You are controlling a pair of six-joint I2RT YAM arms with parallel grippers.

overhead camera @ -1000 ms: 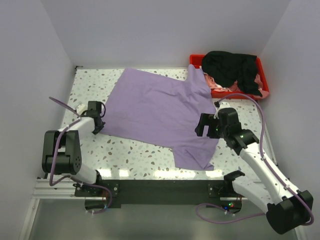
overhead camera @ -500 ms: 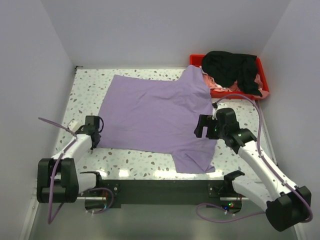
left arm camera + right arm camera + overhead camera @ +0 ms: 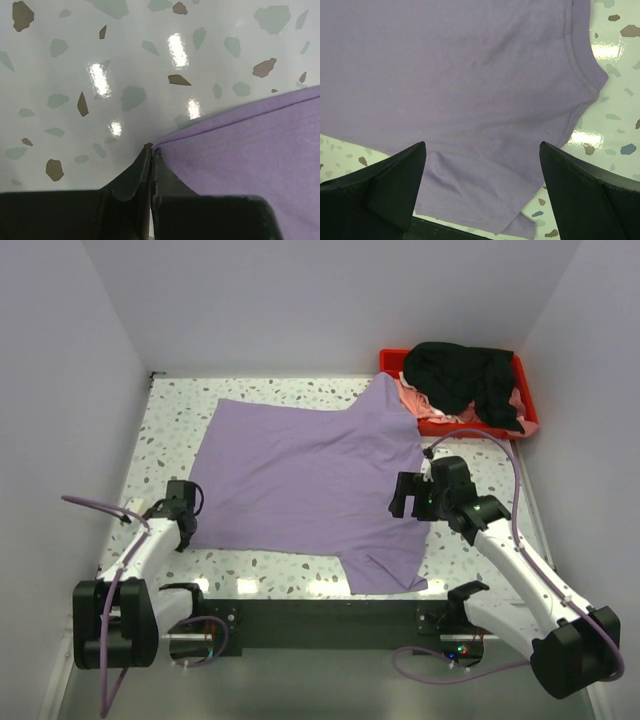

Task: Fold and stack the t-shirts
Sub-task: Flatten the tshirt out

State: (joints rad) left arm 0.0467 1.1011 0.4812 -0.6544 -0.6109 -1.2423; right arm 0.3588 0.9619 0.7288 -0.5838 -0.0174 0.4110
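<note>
Over at 8 o'clock the left gripper [image 3: 151, 150] is drawing back toward the near edge, farther than a second ago. Its fingers are clenched on the hem corner of the lavender t-shirt [image 3: 300, 480]. The cloth is following it: that corner is sitting lower and farther left than before, and the shirt is lying flatter across the middle of the speckled table [image 3: 170, 410]. One sleeve is reaching up toward 1 o'clock, and the other is pointing toward the near edge at 5 o'clock.

At 4 o'clock the right gripper [image 3: 481, 150] is staying almost where it was, its jaws spread wide and holding nothing. It is hanging over the shirt's right side beside the neckline, though I cannot tell whether it is touching the cloth.

At 1 o'clock the red tray [image 3: 530, 420] is holding the black t-shirt [image 3: 460, 375], heaped on the pale pink t-shirt [image 3: 415, 400], and the lavender sleeve is reaching the tray's left end.
</note>
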